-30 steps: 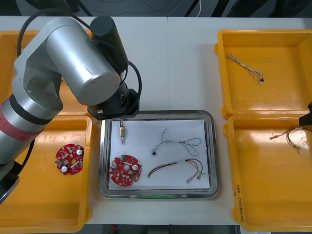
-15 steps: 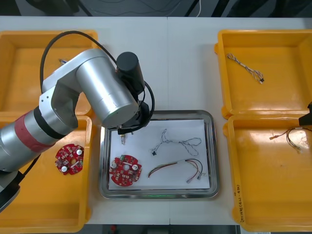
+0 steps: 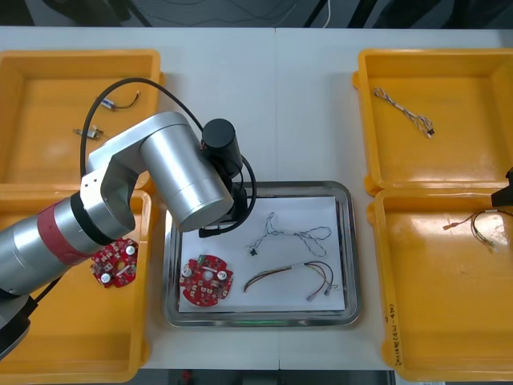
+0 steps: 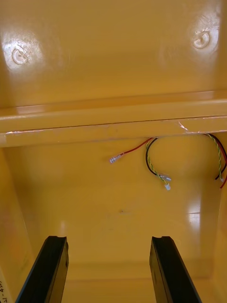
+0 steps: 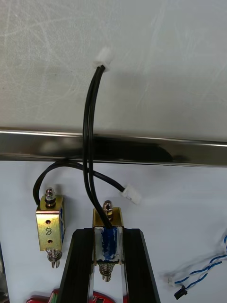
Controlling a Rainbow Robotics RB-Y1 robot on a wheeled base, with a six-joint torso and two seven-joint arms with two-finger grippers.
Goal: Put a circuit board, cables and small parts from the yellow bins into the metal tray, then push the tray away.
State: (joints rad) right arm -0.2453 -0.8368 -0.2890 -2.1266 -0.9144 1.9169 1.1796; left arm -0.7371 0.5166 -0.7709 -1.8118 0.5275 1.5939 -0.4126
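one small metal part (image 5: 108,218) was clenched in the left claw (image 5: 108,236), low in the metal tray (image 5: 142,152) beside a second part (image 5: 49,230), so letting go seemed next; the right claw (image 4: 108,265) hung spread above a yellow bin (image 4: 71,208).

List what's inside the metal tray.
Circuit board, blue-white cable, red-yellow cable, loose small metal part, second small metal part in the left claw; overhead, the left arm covers their corner.

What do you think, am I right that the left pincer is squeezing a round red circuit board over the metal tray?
Not quite. The left pincer is over the metal tray, but it is shut on a small metal part, not a circuit board. The left wrist view shows the part clamped in it.
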